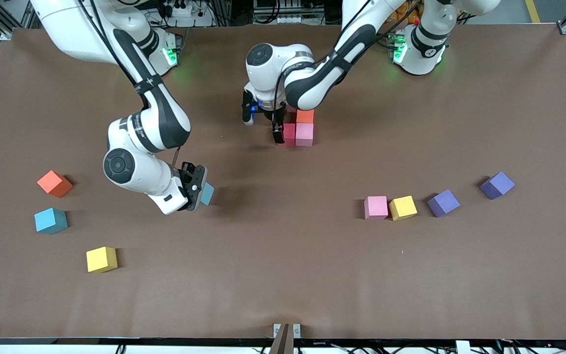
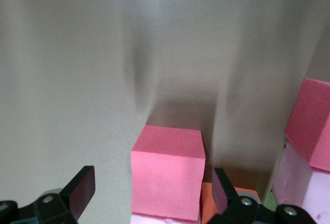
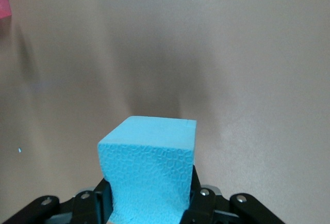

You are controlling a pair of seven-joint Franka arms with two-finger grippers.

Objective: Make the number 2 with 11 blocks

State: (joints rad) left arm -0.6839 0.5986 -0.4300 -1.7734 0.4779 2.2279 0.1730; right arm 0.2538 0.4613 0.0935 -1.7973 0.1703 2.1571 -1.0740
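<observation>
My left gripper [image 1: 263,129] hangs open beside a small cluster of blocks: a red block [image 1: 289,133], a pink one [image 1: 304,134] and an orange one [image 1: 305,116]. In the left wrist view the red block [image 2: 167,175] shows between the spread fingers [image 2: 80,190] of my left gripper [image 2: 152,180], close to one finger and not gripped. My right gripper [image 1: 195,189] is shut on a light blue block [image 1: 208,193] well above the table toward the right arm's end. In the right wrist view that blue block [image 3: 149,167] fills my right gripper [image 3: 149,198].
Loose blocks lie toward the right arm's end: orange [image 1: 54,183], blue [image 1: 50,220], yellow [image 1: 101,259]. Toward the left arm's end lie pink [image 1: 376,207], yellow [image 1: 403,207] and two purple blocks [image 1: 443,202] [image 1: 497,185]. The brown table [image 1: 283,275] spans the view.
</observation>
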